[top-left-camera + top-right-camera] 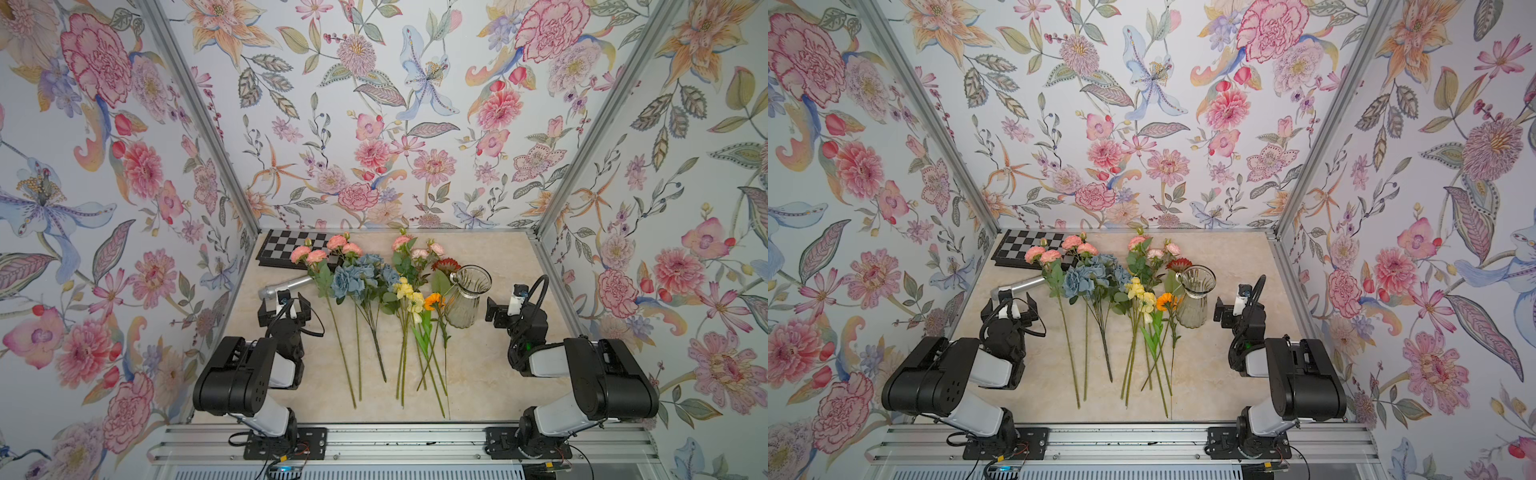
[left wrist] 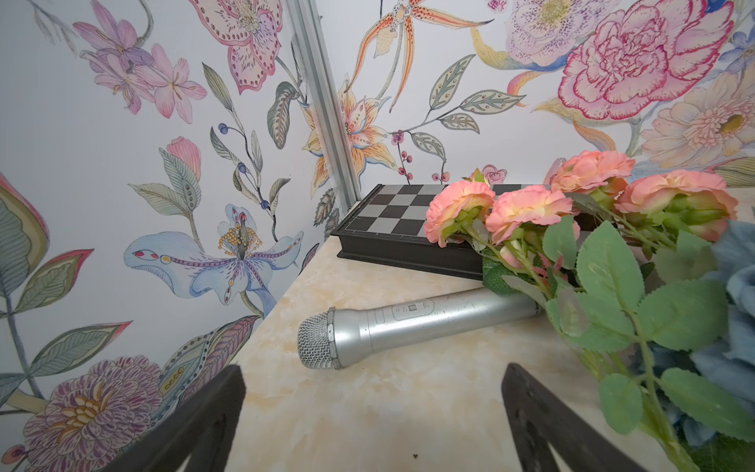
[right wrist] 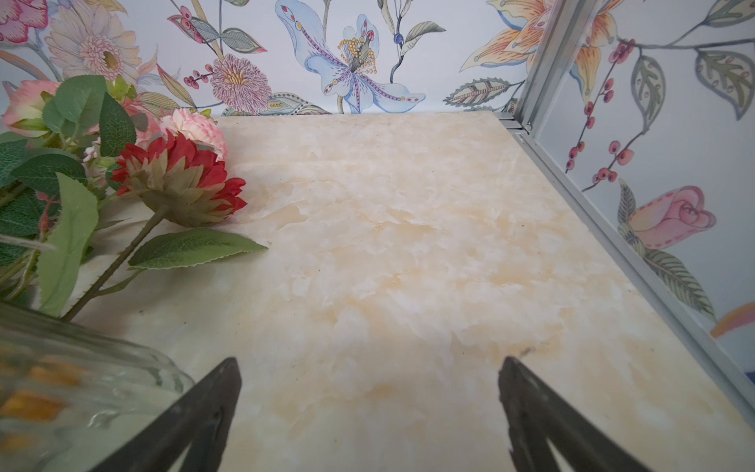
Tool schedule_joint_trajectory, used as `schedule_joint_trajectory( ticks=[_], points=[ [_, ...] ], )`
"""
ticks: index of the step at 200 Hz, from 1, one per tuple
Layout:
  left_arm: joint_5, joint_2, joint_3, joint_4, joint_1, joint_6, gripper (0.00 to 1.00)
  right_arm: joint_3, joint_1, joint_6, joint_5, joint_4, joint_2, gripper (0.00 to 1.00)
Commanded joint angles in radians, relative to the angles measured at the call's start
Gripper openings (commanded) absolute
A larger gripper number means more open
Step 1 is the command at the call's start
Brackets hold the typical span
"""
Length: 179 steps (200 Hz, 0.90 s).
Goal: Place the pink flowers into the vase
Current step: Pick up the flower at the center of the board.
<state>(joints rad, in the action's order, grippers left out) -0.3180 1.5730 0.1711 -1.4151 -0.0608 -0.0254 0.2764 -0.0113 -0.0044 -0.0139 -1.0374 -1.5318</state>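
Closest to me, both arms sit folded by the rail, elbows tucked back, wrists low and aimed at the back wall. The left gripper (image 1: 285,304) stands wide open with nothing between its fingers. The right gripper (image 1: 498,309) is just as wide and empty. Each wrist view shows only bare table (image 1: 490,374) between the tips.

The pink flowers (image 1: 316,254) lie flat in two groups of sprays. Their long axes run from the rail toward the back wall, cut ends near me and blooms far. The leftmost spray's stem passes just to the right of the left gripper, so that arm is the nearer one, and I judge it should take this stem. I'd expect to shift right and tip down so the fingers straddle the stem crosswise.

The second group lies among mixed stems between the blue roses (image 1: 353,278) and the vase (image 1: 468,291). The vase stands upright just left of the right gripper, with nothing in it that I can see.

Farther off, a microphone (image 2: 408,323) lies ahead of the left gripper. Beyond it, the leftmost spray's blooms rest over the edge of the chessboard (image 2: 392,212).
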Motion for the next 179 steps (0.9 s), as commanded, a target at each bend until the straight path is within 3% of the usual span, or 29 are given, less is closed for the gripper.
schedule_joint_trajectory(
  ticks=[1,99,137,179],
  points=[
    [0.01,0.004,0.019,-0.032,0.006,0.006,1.0,0.023,0.003,-0.023,0.014,-0.049,-0.011,1.0],
    [0.004,0.001,0.016,-0.031,0.006,0.008,0.99,0.028,0.005,-0.009,-0.022,-0.03,0.002,1.0],
    [-0.046,-0.214,0.126,0.328,0.006,-0.013,0.99,0.061,0.004,0.003,-0.066,0.124,0.124,1.0],
    [-0.056,-0.323,0.298,0.597,0.006,-0.006,1.0,0.14,0.005,0.006,-0.137,0.391,0.313,1.0]
  ],
)
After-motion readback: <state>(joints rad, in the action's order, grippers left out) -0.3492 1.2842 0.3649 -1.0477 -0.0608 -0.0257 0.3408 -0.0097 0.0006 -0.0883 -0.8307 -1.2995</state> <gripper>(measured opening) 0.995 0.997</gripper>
